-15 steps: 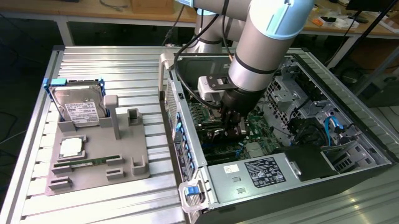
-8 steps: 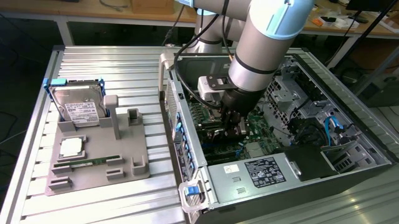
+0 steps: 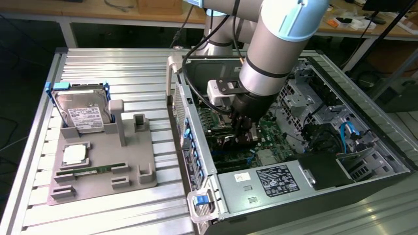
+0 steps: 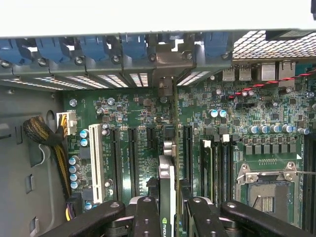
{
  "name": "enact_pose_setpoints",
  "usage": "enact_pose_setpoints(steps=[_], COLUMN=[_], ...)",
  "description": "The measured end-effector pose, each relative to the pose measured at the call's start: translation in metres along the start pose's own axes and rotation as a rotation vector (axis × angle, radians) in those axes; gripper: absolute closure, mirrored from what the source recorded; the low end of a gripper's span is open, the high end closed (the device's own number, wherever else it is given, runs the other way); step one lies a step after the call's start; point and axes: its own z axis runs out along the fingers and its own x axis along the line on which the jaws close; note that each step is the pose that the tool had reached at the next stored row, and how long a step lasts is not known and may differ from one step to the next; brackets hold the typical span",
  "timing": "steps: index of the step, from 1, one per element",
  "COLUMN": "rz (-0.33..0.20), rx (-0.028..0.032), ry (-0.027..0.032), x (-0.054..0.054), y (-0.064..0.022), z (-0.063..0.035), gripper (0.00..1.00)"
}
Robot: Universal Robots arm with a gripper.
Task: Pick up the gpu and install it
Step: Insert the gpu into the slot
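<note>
Alu slatted table [image 3: 117, 63] carried the whole setup. Wooden-topped benches w/ cables and odd bits ran along the back of the room.

On the exterior view's left sat a grey fixture tray [image 3: 140, 156]. It held a silver hard drive [image 3: 81, 110] in a blue frame, standing upright at the tray's far end. Nearer the camera a silver chip [image 3: 75, 154] lay flat, and a narrow green memory stick [image 3: 91, 170] rested in its groove just in front of the chip.

On the exterior view's right lay an open PC case [image 3: 365, 161], side panel off. Inside were a green motherboard [image 4: 133, 113], a PSU w/ white label [image 3: 274, 178] at the near end, a blue cable [image 3: 346, 134] by the drive bays, a yellow-black wire bundle [image 4: 47, 138], an empty CPU socket [image 4: 266, 192] and a row of blue latches [image 4: 49, 49] along the rear slots.

Arm reached down into the case. Gripper [image 4: 170, 217] was clamped on the gpu [image 4: 167, 170], one black finger pressed on each face. Card stood on edge over the mobo, in line w/ the black expansion slots, its far end up against the rear bracket opening. Whether it was fully seated in a slot: couldn't tell.
</note>
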Motion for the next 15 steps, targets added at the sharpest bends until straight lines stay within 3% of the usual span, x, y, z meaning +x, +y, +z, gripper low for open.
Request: enact_pose_setpoints(steps=[15], rz=[0.0], rx=[-0.0001], ry=[0.0002], x=[0.0001], y=[0.0], z=[0.0047], gripper=[0.73])
